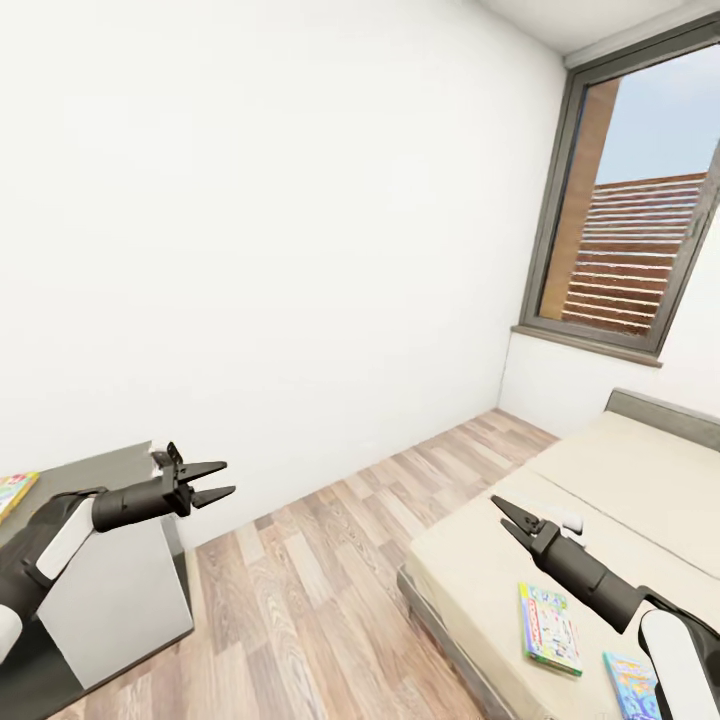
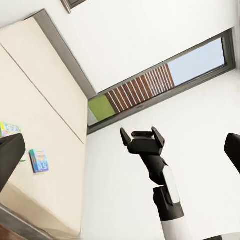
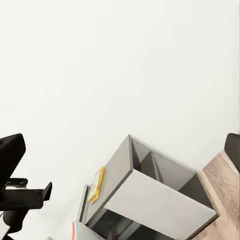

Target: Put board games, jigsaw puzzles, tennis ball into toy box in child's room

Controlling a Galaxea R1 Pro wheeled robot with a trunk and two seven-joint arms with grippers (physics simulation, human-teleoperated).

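1. Board games: two flat on the bed (image 1: pixel 600 480), white-green-red box (image 1: pixel 549 629) near the mattress edge, blue box (image 1: pixel 632 684) just beside it.
2. Third colourful box (image 1: pixel 14 491) on the table (image 1: pixel 70 475), at its far end.
3. Left gripper (image 1: pixel 222 478) raised beside the table, jaws parted, empty.
4. Right gripper (image 1: pixel 505 512) over the bed, fingers parted, nothing held.

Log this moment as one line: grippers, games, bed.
left gripper: open, empty | right gripper: open, empty, above bed | two board games: flat on bed | none picked up yet
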